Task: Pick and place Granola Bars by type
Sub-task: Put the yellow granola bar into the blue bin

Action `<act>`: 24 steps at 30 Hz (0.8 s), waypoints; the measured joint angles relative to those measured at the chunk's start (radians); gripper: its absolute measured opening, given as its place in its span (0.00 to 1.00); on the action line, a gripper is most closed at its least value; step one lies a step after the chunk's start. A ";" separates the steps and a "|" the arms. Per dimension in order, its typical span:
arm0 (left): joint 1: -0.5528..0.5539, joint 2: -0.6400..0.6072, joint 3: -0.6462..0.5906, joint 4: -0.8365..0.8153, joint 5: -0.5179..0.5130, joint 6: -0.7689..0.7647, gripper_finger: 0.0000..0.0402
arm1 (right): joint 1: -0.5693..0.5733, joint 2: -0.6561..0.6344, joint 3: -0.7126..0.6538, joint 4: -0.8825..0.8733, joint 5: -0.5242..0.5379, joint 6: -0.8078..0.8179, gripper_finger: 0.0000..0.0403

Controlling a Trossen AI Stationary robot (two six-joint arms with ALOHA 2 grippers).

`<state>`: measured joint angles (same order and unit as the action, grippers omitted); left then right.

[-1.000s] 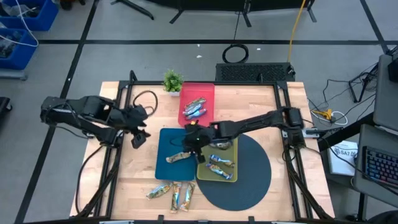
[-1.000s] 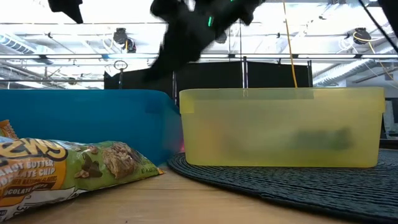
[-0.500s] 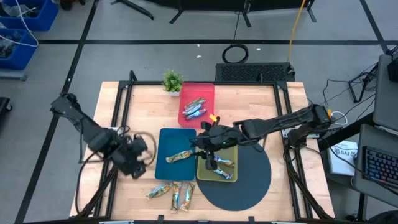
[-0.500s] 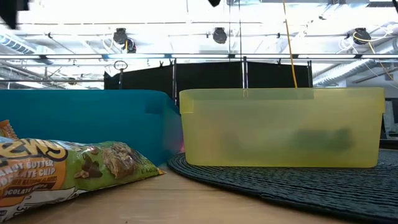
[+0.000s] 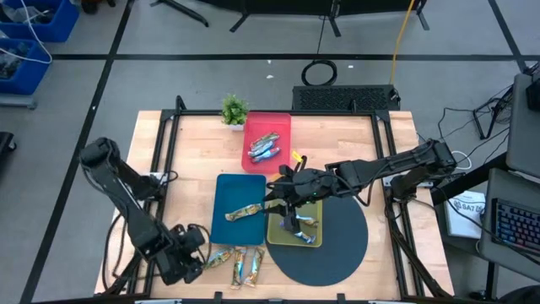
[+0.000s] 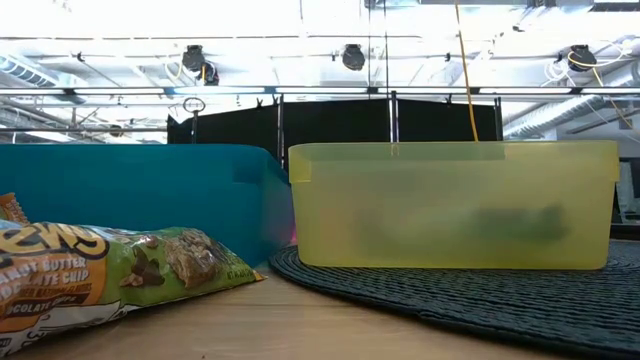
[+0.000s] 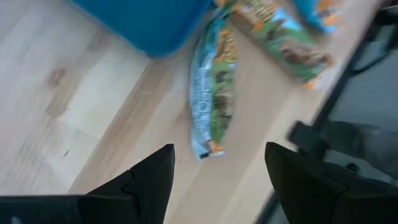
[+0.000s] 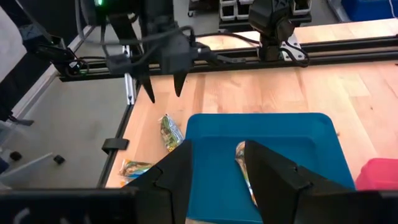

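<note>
Several granola bars show in the high view. Blue ones lie in the red tray [image 5: 268, 145], silvery-orange ones in the yellow tray [image 5: 297, 226], and one tan bar [image 5: 245, 213] in the blue tray [image 5: 239, 211]. Green-tan bars [image 5: 236, 262] lie loose on the wood near the table's near edge. My left gripper [image 5: 192, 252] is open beside the loose bars on their left, and one of these bars [image 7: 211, 93] lies just ahead of its fingers [image 7: 155, 177]. My right gripper [image 8: 217, 146] is open above the blue tray's right edge.
A small potted plant [image 5: 234, 110] stands at the red tray's far-left corner. A dark round mat [image 5: 337, 236] lies under the yellow tray. Dark frame rails [image 5: 160, 169] run along the table's left and right sides. Bare wood lies left of the blue tray.
My left arm has swung from the table's left middle toward the near edge and now sits low beside the loose bars. My right gripper has moved a little toward the table's right and risen out of the low view. No bar has moved.
</note>
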<state>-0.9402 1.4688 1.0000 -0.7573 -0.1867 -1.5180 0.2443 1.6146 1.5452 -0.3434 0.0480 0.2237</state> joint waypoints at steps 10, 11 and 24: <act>0.004 0.208 0.000 0.172 -0.005 0.035 0.63 | 0.000 0.000 0.000 0.032 -0.026 -0.007 0.35; 0.008 0.225 0.000 0.186 0.000 0.038 0.64 | 0.000 0.000 0.000 0.032 -0.027 -0.007 0.35; 0.055 0.310 0.002 0.131 0.049 0.026 0.18 | 0.030 0.000 0.000 0.151 -0.092 -0.020 0.35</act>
<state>-0.8848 1.7787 1.0022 -0.6258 -0.1375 -1.4921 0.2744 1.6142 1.5452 -0.1928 -0.0441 0.2035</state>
